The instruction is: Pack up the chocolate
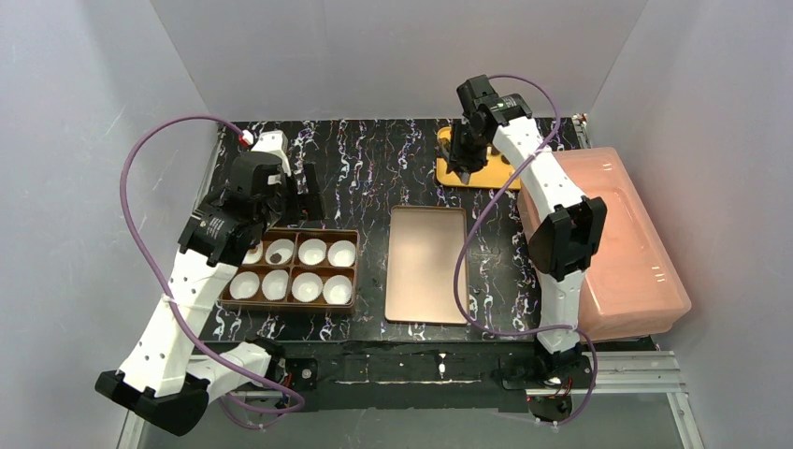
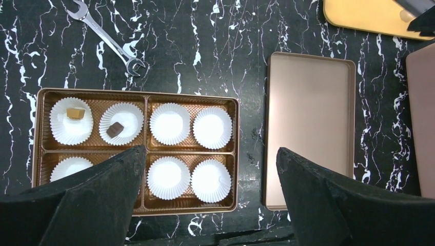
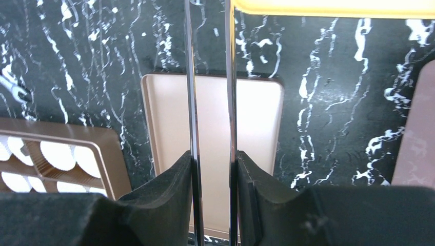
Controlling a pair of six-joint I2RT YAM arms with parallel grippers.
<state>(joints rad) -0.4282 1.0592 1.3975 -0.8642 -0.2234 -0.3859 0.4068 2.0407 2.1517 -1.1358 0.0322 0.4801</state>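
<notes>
Two chocolates fill far-left cups of the box under our wide-open left gripper, so we judge the right gripper, clamped on tongs at the far yellow tray, must pinch another gently.

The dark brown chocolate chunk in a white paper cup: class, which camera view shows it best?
Left wrist view: the dark brown chocolate chunk lies clear in its white paper cup. Top external shows it as a speck; right wrist shows cups at its edge, no chunk.

black white-veined table; copper box; white cups; tan chocolate; dark brown chocolate
</notes>
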